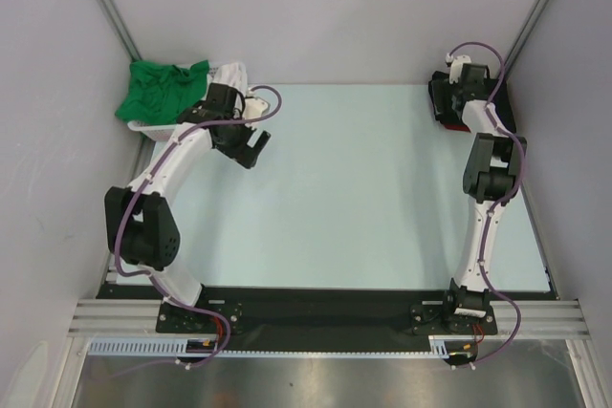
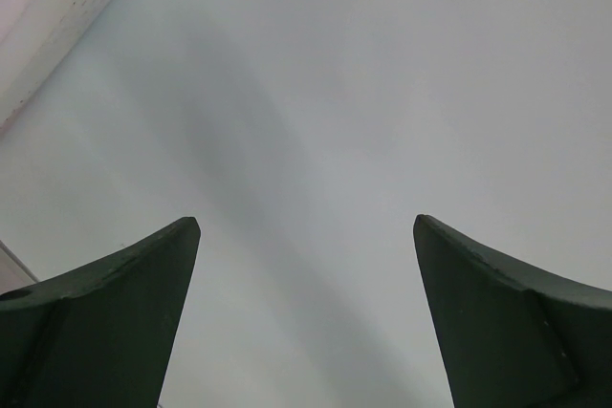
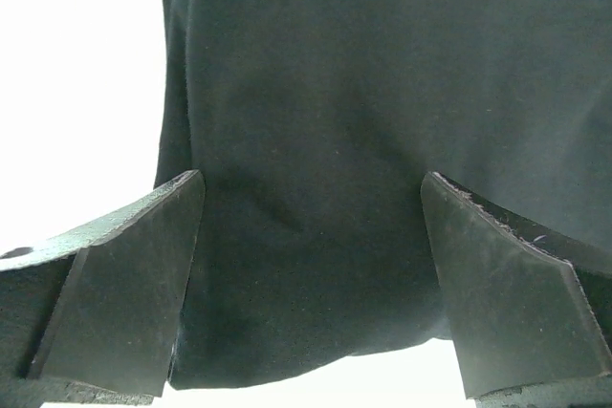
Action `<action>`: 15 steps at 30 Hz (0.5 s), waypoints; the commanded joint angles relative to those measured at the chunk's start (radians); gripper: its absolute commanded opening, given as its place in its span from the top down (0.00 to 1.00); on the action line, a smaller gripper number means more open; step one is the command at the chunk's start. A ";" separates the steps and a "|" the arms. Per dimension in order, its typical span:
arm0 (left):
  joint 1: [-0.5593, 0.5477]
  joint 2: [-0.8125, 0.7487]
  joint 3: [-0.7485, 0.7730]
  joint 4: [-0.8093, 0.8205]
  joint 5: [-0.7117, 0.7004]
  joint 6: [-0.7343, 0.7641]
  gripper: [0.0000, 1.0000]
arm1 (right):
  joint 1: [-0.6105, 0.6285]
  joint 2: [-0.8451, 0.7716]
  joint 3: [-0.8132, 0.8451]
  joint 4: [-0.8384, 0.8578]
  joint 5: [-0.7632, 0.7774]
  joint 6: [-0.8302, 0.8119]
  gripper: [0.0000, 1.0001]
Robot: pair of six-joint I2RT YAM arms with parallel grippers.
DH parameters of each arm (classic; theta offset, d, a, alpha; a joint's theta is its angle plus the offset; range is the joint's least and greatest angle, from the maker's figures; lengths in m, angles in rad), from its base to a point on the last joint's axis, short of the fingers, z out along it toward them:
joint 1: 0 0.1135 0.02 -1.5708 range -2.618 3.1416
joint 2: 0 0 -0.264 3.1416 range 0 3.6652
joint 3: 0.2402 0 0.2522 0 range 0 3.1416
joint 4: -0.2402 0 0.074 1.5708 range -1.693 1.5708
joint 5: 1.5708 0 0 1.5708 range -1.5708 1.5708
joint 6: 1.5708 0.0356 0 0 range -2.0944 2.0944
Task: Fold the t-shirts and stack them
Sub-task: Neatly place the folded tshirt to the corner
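A green t-shirt [image 1: 158,88] lies bunched in the white basket [image 1: 145,127] at the far left corner, with a white t-shirt [image 1: 230,75] beside it. My left gripper [image 1: 253,148] hangs open just right of the basket; in the left wrist view its jaws [image 2: 306,222] hold nothing and only bare table lies below. A black t-shirt [image 3: 382,64] lies flat under my right gripper [image 3: 313,177], which is open and spread above the cloth without pinching it. In the top view the right gripper [image 1: 446,102] is at the far right corner, and a red t-shirt's edge [image 1: 456,127] peeks out below it.
The pale table [image 1: 354,188] is walled by grey panels on the left, back and right. The basket's rounded corner [image 2: 48,16] shows at the upper left of the left wrist view. Both arm bases sit on the black strip [image 1: 316,308] at the near edge.
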 commanded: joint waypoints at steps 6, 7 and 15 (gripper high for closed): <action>0.011 -0.110 -0.036 0.041 0.028 0.023 0.00 | 0.023 0.012 0.007 -0.081 -0.093 0.037 0.01; 0.012 -0.112 -0.038 0.040 0.029 0.026 0.00 | 0.015 0.011 0.007 -0.078 -0.077 0.072 0.00; 0.028 -0.150 -0.043 0.041 0.037 0.035 0.00 | -0.029 -0.150 0.007 -0.033 -0.052 0.192 0.00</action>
